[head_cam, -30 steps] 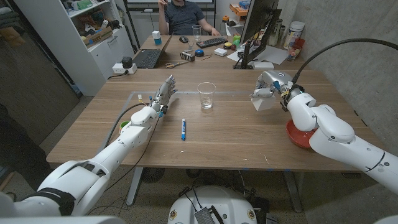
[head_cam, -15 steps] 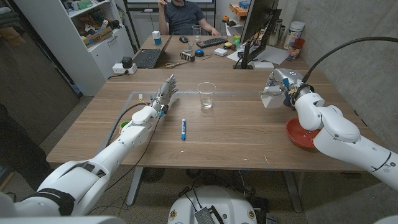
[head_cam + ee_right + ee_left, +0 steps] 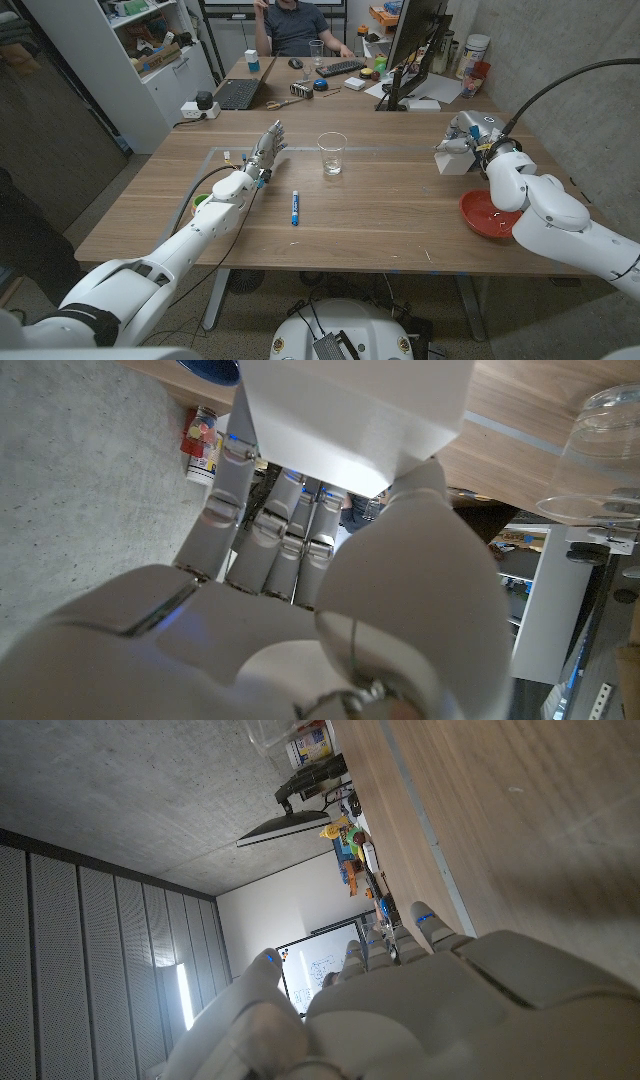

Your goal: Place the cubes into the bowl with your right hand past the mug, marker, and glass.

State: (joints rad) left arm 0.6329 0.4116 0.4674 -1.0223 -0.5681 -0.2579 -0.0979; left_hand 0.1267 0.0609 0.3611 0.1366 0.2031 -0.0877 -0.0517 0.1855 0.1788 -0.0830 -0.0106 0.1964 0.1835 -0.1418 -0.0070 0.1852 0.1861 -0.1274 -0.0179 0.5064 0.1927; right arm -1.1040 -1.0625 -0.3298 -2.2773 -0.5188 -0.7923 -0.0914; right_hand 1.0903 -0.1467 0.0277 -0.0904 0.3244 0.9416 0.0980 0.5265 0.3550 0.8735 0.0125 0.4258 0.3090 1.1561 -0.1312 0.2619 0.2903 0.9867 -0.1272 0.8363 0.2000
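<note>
Over the counter's far right part, in the head view, we see the right hand carrying a white cube, raised above the wood and set back beyond the red bowl. The glass stands mid-counter and the marker lies nearer the robot; both are well apart from the hand. We cannot pick out a mug. The left hand stands on its edge, its fingers spread and holding nothing.

In the left wrist view, we see the left hand from behind, extended along the wood, nothing grasped.

In the right wrist view, the right hand pinches the cube between its fingers and thumb; the glass shows at the edge.

We judge the main risk to be the release. The cube is not yet over the bowl, so letting go here drops it on the wood. The grip appears to take only the cube's upper part, so a quick swing could twist it loose. A low approach could also strike the bowl's rim and push the bowl toward the counter's edge.
</note>
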